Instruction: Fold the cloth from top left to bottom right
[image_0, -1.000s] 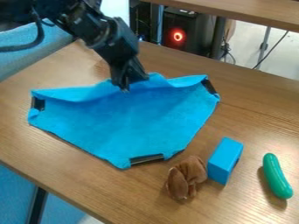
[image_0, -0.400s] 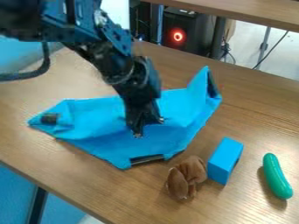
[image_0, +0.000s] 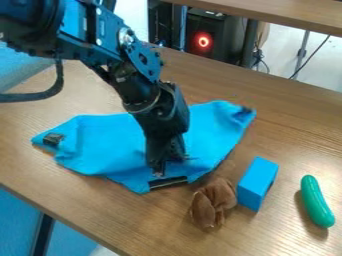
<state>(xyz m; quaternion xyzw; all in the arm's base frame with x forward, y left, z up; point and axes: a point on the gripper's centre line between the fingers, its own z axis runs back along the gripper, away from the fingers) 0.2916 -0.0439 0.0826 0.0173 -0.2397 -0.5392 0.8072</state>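
The gripper (image_0: 162, 169) has its fingers clamped on the folded edge of the blue cloth (image_0: 103, 145), just beside the black strip (image_0: 168, 182) at its near border. The cloth lies partly folded on the wooden table (image_0: 287, 140). A brown soft toy (image_0: 214, 202) is near it, then a blue block (image_0: 255, 184), then a green cucumber (image_0: 315, 201), which lies apart.

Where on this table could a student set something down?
Bare tabletop lies right of the blue cloth, beyond the blue block and green cucumber; more lies left of the brown soft toy, towards the near edge. It's crowded where toy, block and cloth's near corner bunch together, close to the gripper.
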